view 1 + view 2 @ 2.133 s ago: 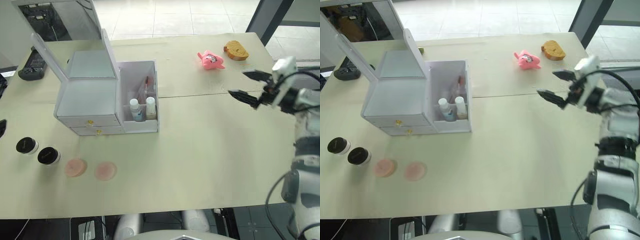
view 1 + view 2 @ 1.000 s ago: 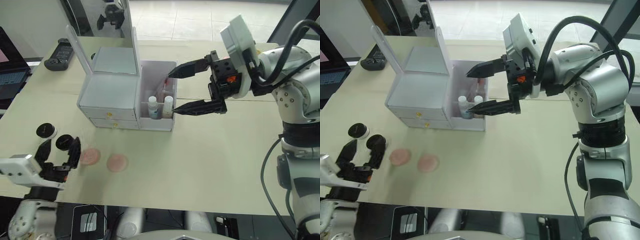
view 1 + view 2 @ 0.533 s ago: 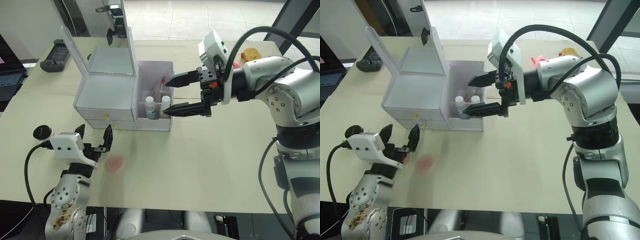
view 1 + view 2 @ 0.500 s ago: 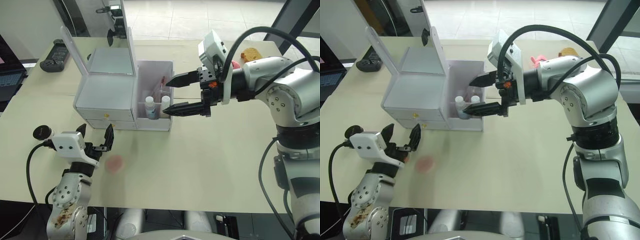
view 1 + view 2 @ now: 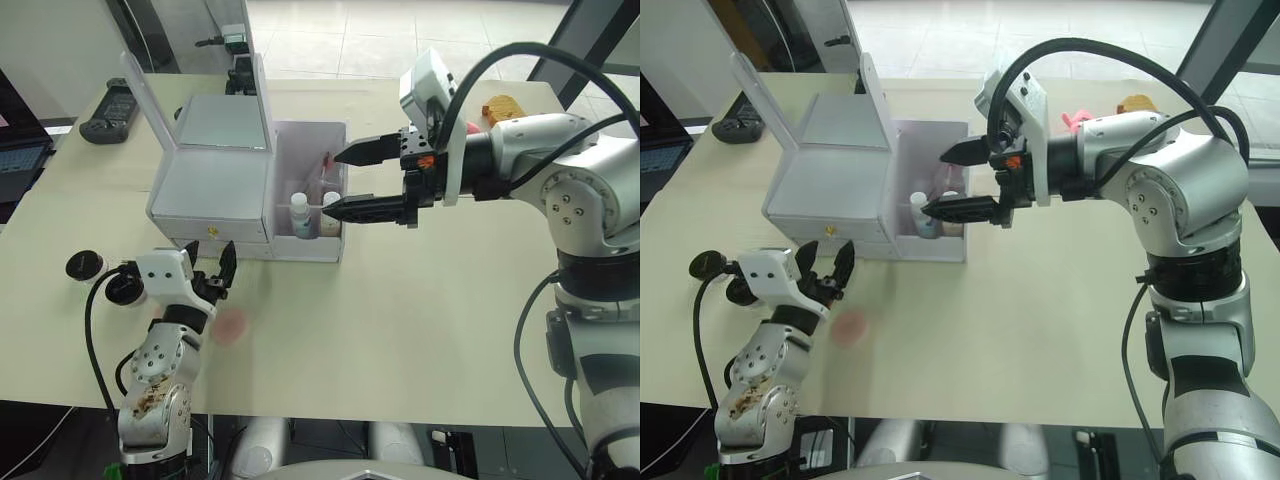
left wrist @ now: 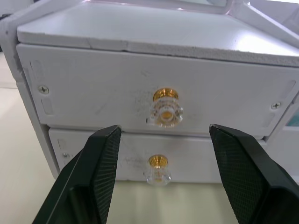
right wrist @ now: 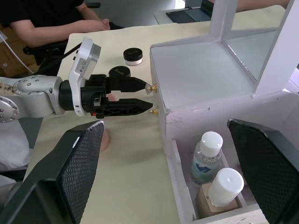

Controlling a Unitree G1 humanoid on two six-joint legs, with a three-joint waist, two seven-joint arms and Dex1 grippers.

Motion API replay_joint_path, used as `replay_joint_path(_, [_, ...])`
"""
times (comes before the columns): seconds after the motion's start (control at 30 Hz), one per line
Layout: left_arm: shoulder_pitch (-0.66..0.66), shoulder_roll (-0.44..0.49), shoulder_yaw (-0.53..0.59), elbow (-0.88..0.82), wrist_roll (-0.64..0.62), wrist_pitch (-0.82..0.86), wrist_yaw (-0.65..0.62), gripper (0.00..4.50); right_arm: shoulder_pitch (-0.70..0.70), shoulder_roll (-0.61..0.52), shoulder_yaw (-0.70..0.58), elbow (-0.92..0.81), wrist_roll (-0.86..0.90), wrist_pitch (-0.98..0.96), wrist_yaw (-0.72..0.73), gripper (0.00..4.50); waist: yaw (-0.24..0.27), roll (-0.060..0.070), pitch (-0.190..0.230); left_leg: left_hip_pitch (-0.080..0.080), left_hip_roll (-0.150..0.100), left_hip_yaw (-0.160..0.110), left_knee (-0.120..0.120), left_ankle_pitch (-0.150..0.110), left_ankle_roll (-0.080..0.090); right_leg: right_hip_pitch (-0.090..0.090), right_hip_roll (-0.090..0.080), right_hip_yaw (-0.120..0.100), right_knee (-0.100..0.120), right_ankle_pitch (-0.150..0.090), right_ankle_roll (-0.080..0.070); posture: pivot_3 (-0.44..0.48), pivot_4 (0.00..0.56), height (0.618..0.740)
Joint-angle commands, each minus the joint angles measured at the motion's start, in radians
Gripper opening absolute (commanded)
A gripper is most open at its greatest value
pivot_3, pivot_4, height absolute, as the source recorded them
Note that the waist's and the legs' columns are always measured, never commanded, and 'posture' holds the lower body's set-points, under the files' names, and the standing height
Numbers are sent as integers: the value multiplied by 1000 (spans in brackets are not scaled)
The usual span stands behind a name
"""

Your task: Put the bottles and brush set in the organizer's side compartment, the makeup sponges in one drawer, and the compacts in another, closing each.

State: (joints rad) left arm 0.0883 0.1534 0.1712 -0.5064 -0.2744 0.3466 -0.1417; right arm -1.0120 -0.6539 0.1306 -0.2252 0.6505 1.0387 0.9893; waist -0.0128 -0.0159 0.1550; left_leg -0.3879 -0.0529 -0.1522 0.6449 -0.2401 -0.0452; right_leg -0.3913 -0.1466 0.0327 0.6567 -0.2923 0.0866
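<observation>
Standing in organizer (image 5: pixel 210 205): two bottles (image 7: pixel 212 172); on the table: two compacts (image 7: pixel 125 64), perhaps.

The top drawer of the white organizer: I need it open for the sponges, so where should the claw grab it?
Grip the gold-and-clear knob at the centre of the top drawer, coming straight at the front. It protrudes, and the open left claw already faces it.

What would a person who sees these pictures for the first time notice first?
Probably the white organizer in the middle of the table, with its mirror lid up and two bottles standing in its side compartment. The left gripper is open right in front of the two closed drawers, level with their gold knobs. The right gripper hangs open beside the side compartment, and one pink sponge lies on the table near the left arm.
</observation>
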Motion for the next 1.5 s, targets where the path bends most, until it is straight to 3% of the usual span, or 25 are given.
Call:
replay_joint_path(0.03, [-17, 9, 6, -4, 8, -34, -3, 3264, -12, -6, -40, -29, 12, -23, -6, 4500, 0, 0, 0, 0, 0, 0, 0, 0, 0, 0, 0, 0, 0, 0, 0, 0, 150, 740])
replay_joint_path(0.1, [-19, 7, 3, 0, 5, -41, -7, 3264, -11, -7, -40, -29, 9, -28, -7, 4500, -1, 0, 0, 0, 0, 0, 0, 0, 0, 0, 0, 0, 0, 0, 0, 0, 150, 740])
replay_joint_path(0.17, [-18, 4, 0, 4, 3, -49, -9, 2902, -10, -7, -41, -27, 7, -32, -10, 4500, -1, 0, 0, 0, 0, 0, 0, 0, 0, 0, 0, 0, 0, 0, 0, 0, 150, 740])
replay_joint_path(0.4, [-13, 6, -14, 2, 6, -77, -23, 717, 2, -2, -43, -26, 6, -42, -21, 4500, -1, 0, 0, 0, 0, 0, 0, 0, 0, 0, 0, 0, 0, 0, 0, 0, 150, 740])
replay_joint_path(0.43, [-9, 4, -13, 0, 4, -81, -23, 564, 8, -5, -39, -25, 0, -47, -21, 4500, -1, 0, 0, 0, 0, 0, 0, 0, 0, 0, 0, 0, 0, 0, 0, 0, 150, 740])
replay_joint_path(0.77, [162, 28, 14, -113, -38, -129, -89, 566, 32, 1, -18, -5, -26, -82, -15, 4500, -3, 0, 0, 0, 0, 0, -1, 0, 0, -1, 0, 0, -1, 0, 0, 0, 150, 740])
replay_joint_path(0.97, [362, 50, 67, -205, -78, -199, -162, 566, 27, 21, 0, 21, -35, -107, 1, 4500, -4, -1, 1, 0, 0, 0, -2, 0, 0, -1, 0, 0, -2, 0, 0, 0, 150, 740])
replay_joint_path(1.17, [517, 36, 38, -261, -69, -267, -193, 566, 7, 52, 22, 69, -56, -142, 28, 4500, -1, -1, 1, 0, 0, 0, -2, -1, 1, 1, 0, 0, -4, 0, 0, 0, 150, 740])
replay_joint_path(1.5, [582, 41, 5, -274, -62, -280, -204, 566, -7, 80, 38, 115, -89, -183, 56, 4500, -1, -1, 2, -1, 0, 0, -2, -1, 2, 1, 0, 0, -7, 0, 0, 0, 150, 740])
